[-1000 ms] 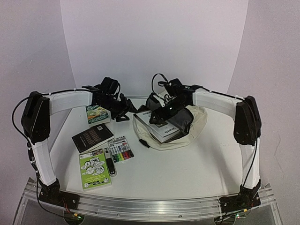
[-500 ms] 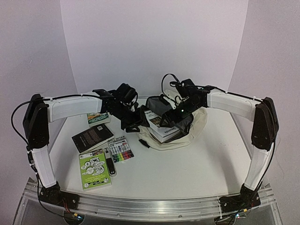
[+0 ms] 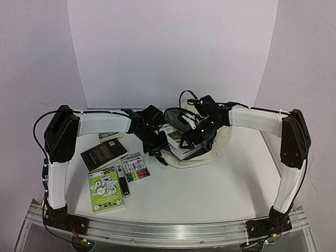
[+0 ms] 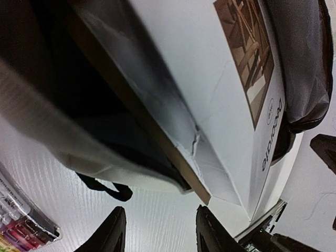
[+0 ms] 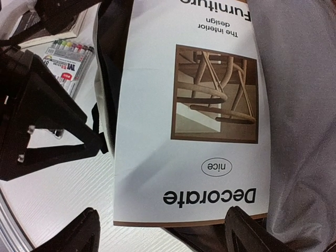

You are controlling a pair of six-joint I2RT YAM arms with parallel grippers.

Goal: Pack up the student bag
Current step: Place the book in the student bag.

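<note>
The student bag (image 3: 220,142) lies open at the table's middle right, cream outside and dark grey inside (image 5: 299,105). A white book titled "Decorate" (image 3: 185,144) sticks out of its mouth. My left gripper (image 3: 157,147) is at the bag's left rim. In the left wrist view that gripper (image 4: 160,233) is open over bare table, just short of the cream rim (image 4: 63,147) and the book's corner (image 4: 210,79). My right gripper (image 3: 193,135) hangs over the book. Seen from the right wrist, it (image 5: 165,233) is open wide, its fingertips flanking the book's near edge (image 5: 184,173).
Left of the bag lie a marker pack (image 3: 135,168), a black book (image 3: 103,153), a green booklet (image 3: 107,189) with a black pen-like item (image 3: 122,184) beside it, and another green book (image 3: 108,135) under the left arm. The markers (image 5: 68,58) show beside the left gripper.
The left arm has swung right from the green book to the bag's left rim, its jaws narrowing. The right gripper has shifted slightly over the white book.
</note>
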